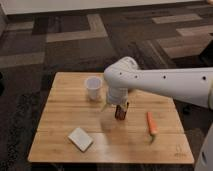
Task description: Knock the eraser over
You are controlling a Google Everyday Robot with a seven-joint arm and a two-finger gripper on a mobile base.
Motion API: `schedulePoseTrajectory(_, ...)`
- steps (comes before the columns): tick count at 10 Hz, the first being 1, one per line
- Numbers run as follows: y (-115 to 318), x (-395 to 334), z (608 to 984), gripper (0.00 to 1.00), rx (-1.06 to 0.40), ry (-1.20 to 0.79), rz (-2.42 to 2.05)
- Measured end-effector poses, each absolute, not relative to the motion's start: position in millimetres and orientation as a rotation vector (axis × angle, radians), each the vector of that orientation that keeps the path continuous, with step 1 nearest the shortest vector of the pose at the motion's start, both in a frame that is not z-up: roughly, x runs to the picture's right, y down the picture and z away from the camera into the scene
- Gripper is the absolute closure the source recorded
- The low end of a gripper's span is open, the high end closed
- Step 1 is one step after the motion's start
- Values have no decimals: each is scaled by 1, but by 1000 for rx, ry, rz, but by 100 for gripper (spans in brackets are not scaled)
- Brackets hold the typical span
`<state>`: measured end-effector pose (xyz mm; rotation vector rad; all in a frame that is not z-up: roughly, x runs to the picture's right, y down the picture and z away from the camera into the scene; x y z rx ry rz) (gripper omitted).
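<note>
The eraser [120, 112], a small dark block with a reddish-brown rim, stands upright near the middle of the wooden table [60, 127]. The white arm reaches in from the right, and its gripper [116, 103] hangs straight above the eraser, well above its top. The arm's wrist hides the eraser's upper edge.
A white cup [93, 88] stands just left of the gripper. A flat white square pad [80, 138] lies at the front left. An orange carrot-like stick [151, 123] lies to the right of the eraser. Patterned carpet surrounds the table.
</note>
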<state>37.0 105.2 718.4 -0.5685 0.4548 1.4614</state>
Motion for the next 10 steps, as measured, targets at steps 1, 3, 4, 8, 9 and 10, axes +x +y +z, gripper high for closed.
schedulePoseTrajectory(1,103,36,721,35,-567,449,1451)
schedulePoseTrajectory(3,96,36,724,35,-557,434,1442)
schedulePoseTrajectory(4,94,35,725,35,-552,429,1435)
schedulePoseTrajectory(8,92,16,720,35,-549,420,1395)
schedulePoseTrajectory(9,92,16,720,35,-550,421,1396)
schedulePoseTrajectory(10,92,18,720,35,-548,423,1399)
